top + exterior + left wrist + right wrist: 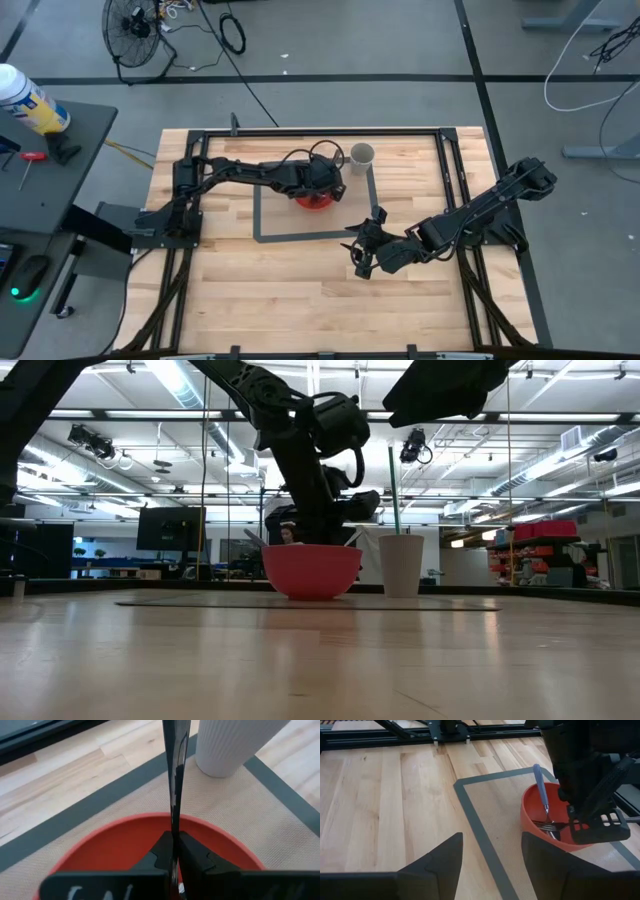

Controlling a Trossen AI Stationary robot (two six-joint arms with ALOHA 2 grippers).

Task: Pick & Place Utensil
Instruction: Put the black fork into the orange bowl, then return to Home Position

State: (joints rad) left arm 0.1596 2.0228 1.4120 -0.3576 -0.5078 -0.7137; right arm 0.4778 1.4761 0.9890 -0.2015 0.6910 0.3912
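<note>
A red bowl [312,205] [310,572] sits on a tan mat with a grey border, and a white ribbed cup [361,155] [235,745] stands just beyond it. My left gripper [172,845] [577,825] hovers over the bowl, shut on a metal fork [545,826]. A blue-handled utensil [540,787] leans in the bowl with its handle sticking up over the rim. My right gripper [362,255] [492,870] is open above bare table, near and to the right of the bowl, touching nothing. My left gripper pinches the fork's handle [173,832] between its two fingers, coming from above the bowl. The fork runs on past the fingers, seen edge-on in the left wrist view. Its tines [540,826] lie about level inside the bowl; whether they touch the bowl, I cannot tell.
The mat's grey border [300,237] frames the bowl and cup. A black metal frame [300,131] runs along the table's far edge and both sides. Bare wood lies toward the table's near edge [300,300]. A side table with a spray bottle [30,100] stands off to the left.
</note>
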